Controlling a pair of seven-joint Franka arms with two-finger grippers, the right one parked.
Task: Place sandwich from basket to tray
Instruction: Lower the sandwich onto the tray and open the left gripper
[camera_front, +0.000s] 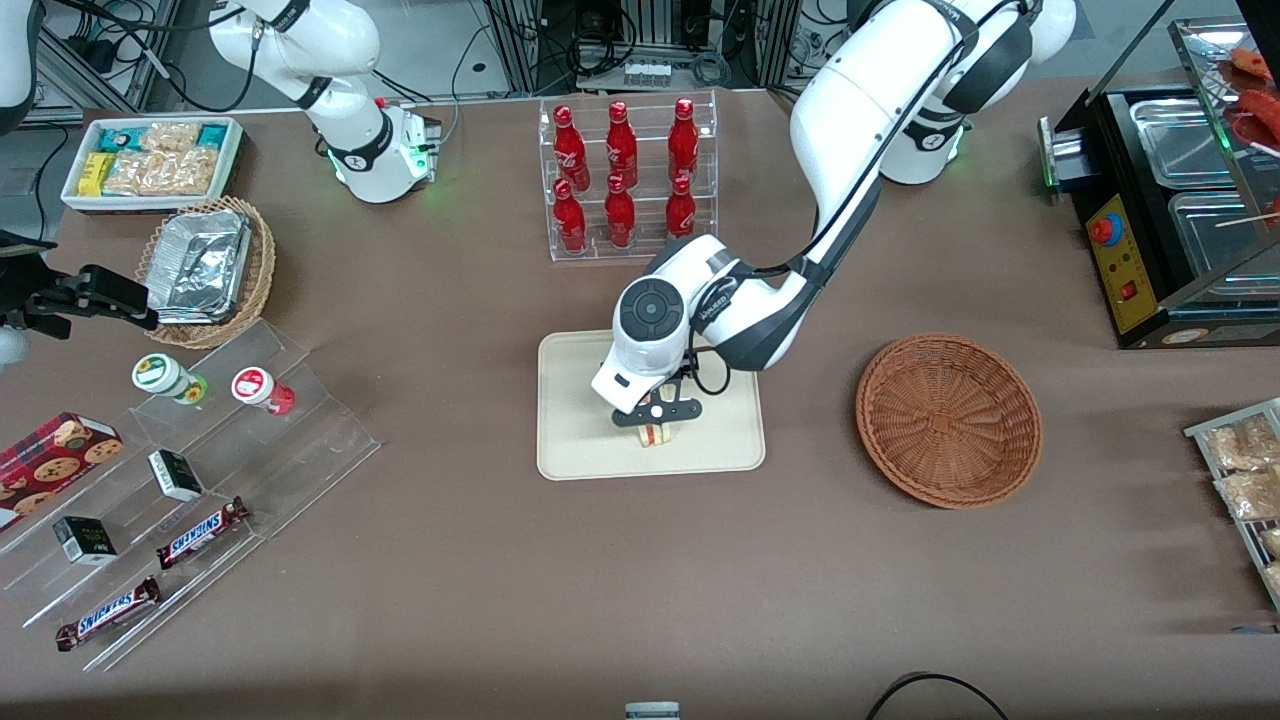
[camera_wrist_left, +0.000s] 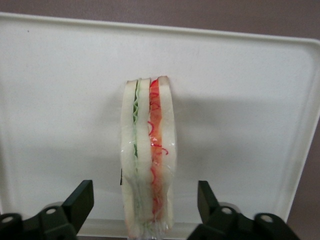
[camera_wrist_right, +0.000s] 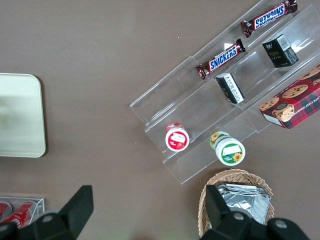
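Both my fingers (camera_wrist_left: 80, 202) are standing spread, clear of the sandwich (camera_wrist_left: 148, 155), which is sitting on edge between them on the tray (camera_wrist_left: 240, 90), its long axis running straight away from my gripper (camera_front: 657, 413). I am hanging low over the tray, wrist pointing down; the basket (camera_front: 948, 420) is lying well apart, empty.

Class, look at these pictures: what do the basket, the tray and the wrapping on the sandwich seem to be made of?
Basket: woven wicker, reddish-brown, its weave showing. Tray: smooth matte cream, probably plastic or pulp. Sandwich: pale bread in what looks like clear glossy film, wrinkled at one end. The gripper is open over the tray, straddling the sandwich.
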